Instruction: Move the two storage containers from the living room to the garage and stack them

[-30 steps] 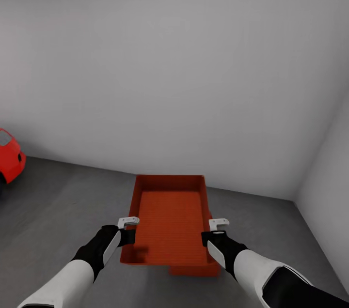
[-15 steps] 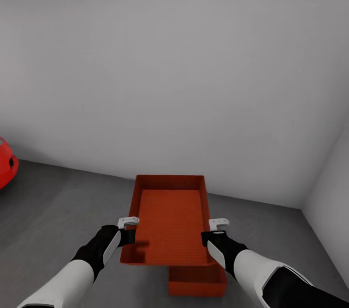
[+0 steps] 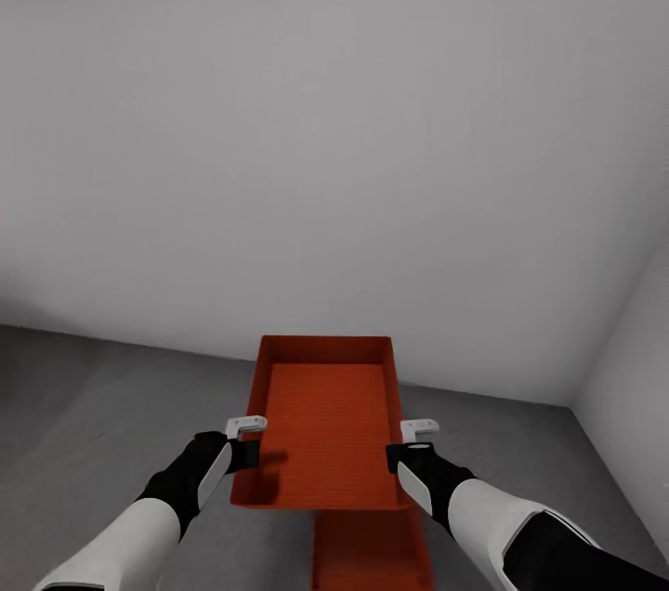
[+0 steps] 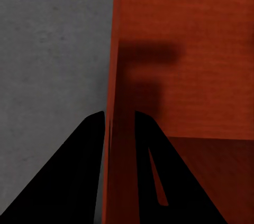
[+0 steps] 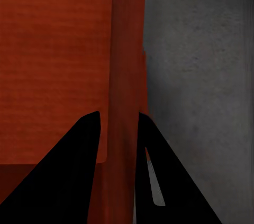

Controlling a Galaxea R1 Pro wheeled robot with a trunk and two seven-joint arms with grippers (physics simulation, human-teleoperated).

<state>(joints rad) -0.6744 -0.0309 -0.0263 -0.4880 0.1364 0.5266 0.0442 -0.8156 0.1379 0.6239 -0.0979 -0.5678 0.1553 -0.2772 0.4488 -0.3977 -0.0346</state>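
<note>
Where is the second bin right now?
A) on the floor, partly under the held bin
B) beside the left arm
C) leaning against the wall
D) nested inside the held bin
A: the second bin sits on the floor, peeking out below the held bin.

- Facing a plain grey-white back wall (image 3: 325, 136), bare and evenly lit.
- Meeting a second pale wall (image 3: 632, 359) at a corner on the right.
- Running beneath: dark grey mottled concrete floor (image 3: 102, 405), rough-grained in the wrist views, shadowing softly along the wall base.
</note>
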